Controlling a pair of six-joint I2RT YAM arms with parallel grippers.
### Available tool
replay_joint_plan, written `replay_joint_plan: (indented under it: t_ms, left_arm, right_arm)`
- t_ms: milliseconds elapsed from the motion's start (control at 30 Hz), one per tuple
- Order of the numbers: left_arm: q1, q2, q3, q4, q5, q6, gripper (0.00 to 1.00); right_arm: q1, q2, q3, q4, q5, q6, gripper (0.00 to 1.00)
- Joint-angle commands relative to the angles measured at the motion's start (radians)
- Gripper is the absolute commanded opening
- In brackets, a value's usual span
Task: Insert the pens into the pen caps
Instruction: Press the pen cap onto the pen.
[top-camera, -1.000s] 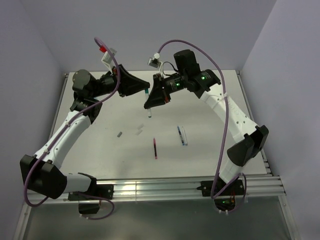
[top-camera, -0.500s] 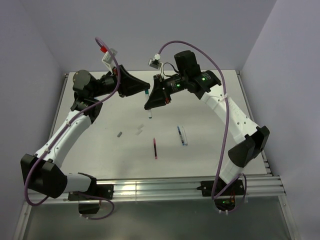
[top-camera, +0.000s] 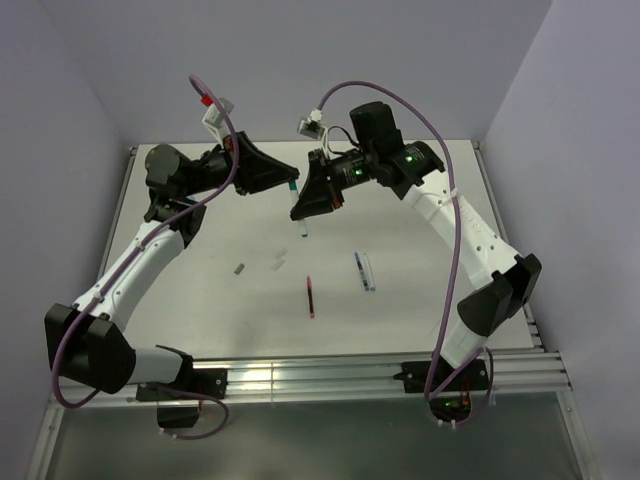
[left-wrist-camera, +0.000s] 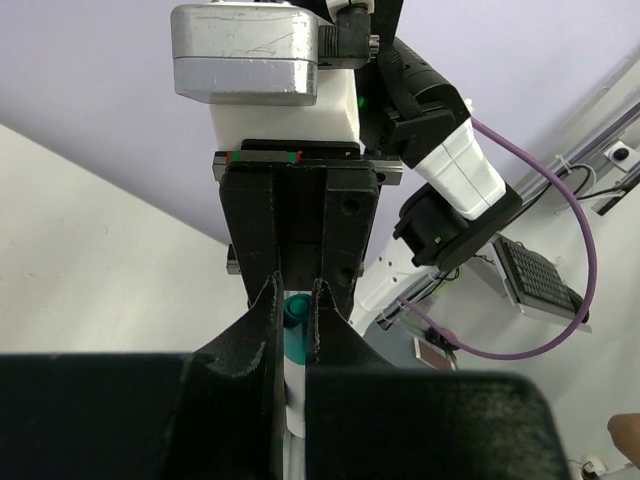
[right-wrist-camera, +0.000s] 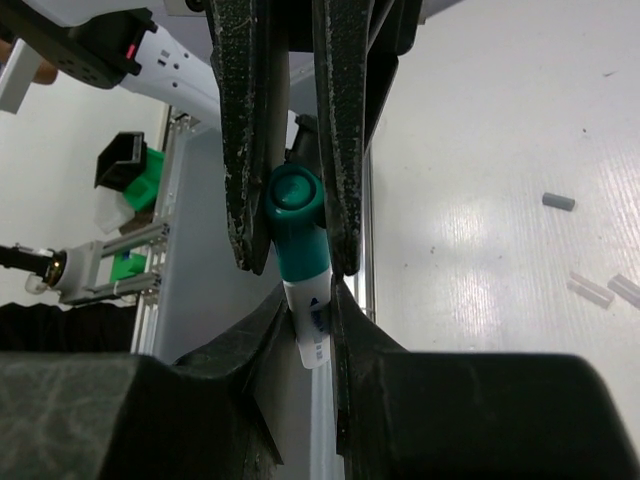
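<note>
Above the far middle of the table (top-camera: 420, 300), the teal cap (right-wrist-camera: 296, 235) sits on the end of the white pen (right-wrist-camera: 312, 335), the two in one line, well clear of the surface. My left claw (top-camera: 292, 184) is pinched on the teal cap from both sides, and my right claw (right-wrist-camera: 306, 305) is clamped on the white pen's barrel just beside it, fingertips nearly meeting. Lying flat nearer my bases are the red pen (top-camera: 311, 297), the dark blue pen (top-camera: 359, 268) with a pale pen (top-camera: 370, 273) alongside, the grey cap (top-camera: 239, 268) and the pale caps (top-camera: 278, 262).
</note>
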Motion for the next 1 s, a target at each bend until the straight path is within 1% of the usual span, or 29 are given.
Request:
replay_joint_plan:
  t_ms: [0,33,100,133,267,400,533,567,600,700,800,967]
  left_arm:
    - [-0.028,-0.020,-0.054,-0.117,0.320,0.010,0.00]
    - [-0.028,-0.023,-0.051,-0.178,0.302,0.039,0.00]
    - [-0.029,-0.027,-0.043,-0.241,0.286,0.112,0.00]
    - [-0.028,-0.028,-0.046,-0.249,0.275,0.117,0.00]
    - [-0.034,-0.036,-0.077,-0.181,0.254,0.067,0.00]
    - [-0.054,-0.042,-0.088,-0.221,0.243,0.097,0.00]
    - [-0.061,-0.039,-0.115,-0.136,0.234,0.029,0.00]
    - [-0.065,-0.037,-0.126,-0.091,0.232,-0.032,0.00]
    - [-0.066,-0.034,-0.143,-0.027,0.226,-0.060,0.00]
    - [-0.084,-0.031,-0.149,0.000,0.225,-0.093,0.00]
    - [-0.098,-0.030,-0.175,0.084,0.225,-0.157,0.00]
    - [-0.118,-0.036,-0.192,0.069,0.225,-0.163,0.00]
  right_arm:
    - [-0.080,-0.063,0.123,0.217,0.100,-0.023,0.00]
    - [-0.080,-0.060,0.139,0.218,0.098,-0.014,0.00]
    - [-0.080,-0.048,0.159,0.220,0.098,-0.002,0.00]
    - [-0.080,-0.043,0.177,0.220,0.095,0.011,0.00]
    - [-0.080,-0.020,0.218,0.226,0.084,0.038,0.00]
    - [-0.080,-0.009,0.235,0.234,0.089,0.046,0.00]
    - [-0.068,0.000,0.237,0.235,0.092,0.043,0.00]
    - [-0.064,-0.001,0.237,0.237,0.093,0.041,0.00]
    - [-0.062,0.000,0.238,0.235,0.101,0.038,0.00]
    - [-0.056,0.006,0.248,0.235,0.112,0.029,0.00]
    - [-0.053,0.011,0.255,0.235,0.121,0.022,0.00]
    - [-0.050,0.011,0.271,0.235,0.132,0.005,0.00]
